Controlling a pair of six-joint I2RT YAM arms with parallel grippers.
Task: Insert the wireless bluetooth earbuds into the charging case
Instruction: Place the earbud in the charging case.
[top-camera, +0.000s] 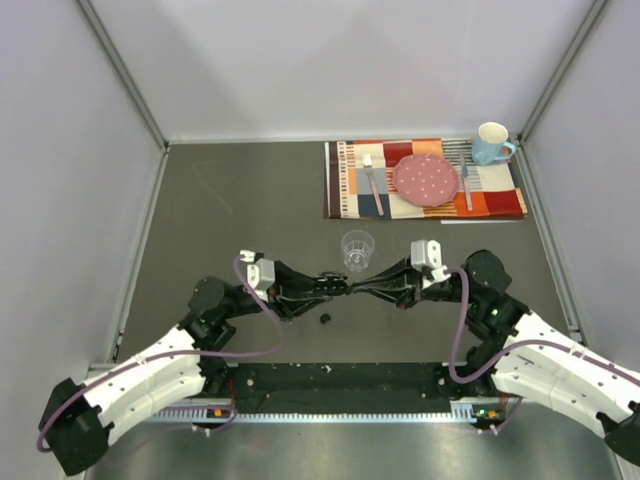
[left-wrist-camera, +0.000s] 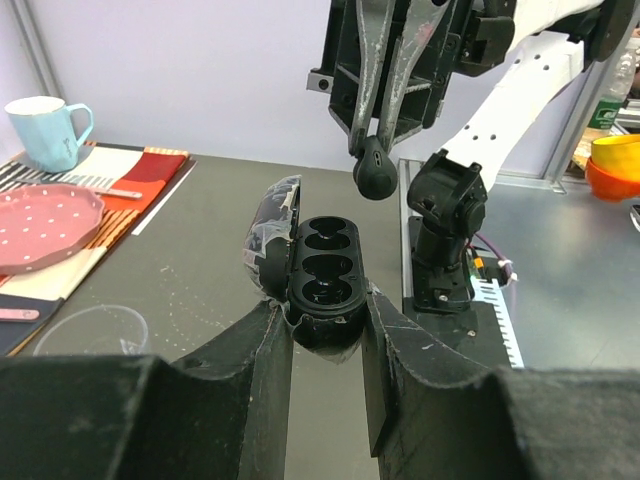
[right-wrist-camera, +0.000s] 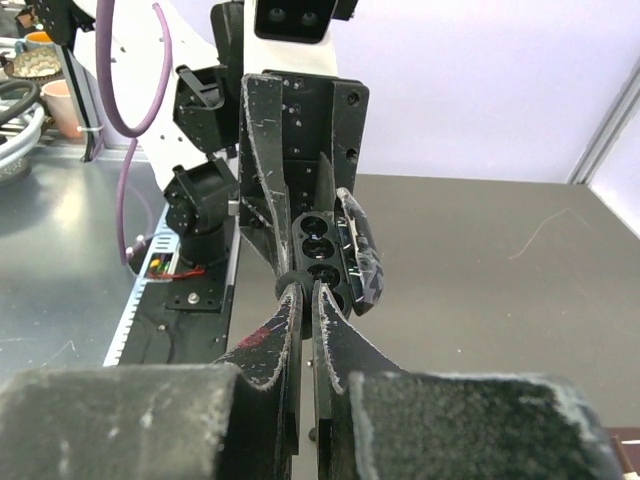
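L wrist view: left gripper (left-wrist-camera: 325, 305) clamps the black oval charging case (left-wrist-camera: 322, 265), lid swung open to one side; its round wells look empty. Just past the case's far rim, right gripper (left-wrist-camera: 372, 150) pinches a glossy black bean-shaped earbud (left-wrist-camera: 373, 172), not in a well. R wrist view hides most of that bud btwn the fingers. Top view alone shows a tiny black object (top-camera: 325, 319) on the grey counter (top-camera: 230, 200), too small to ID. Farther: clear plastic cup (top-camera: 357, 248), contents unclear; striped placemat (top-camera: 350, 190) w/ pink dotted plate (top-camera: 425, 180), blue mug (top-camera: 491, 143).
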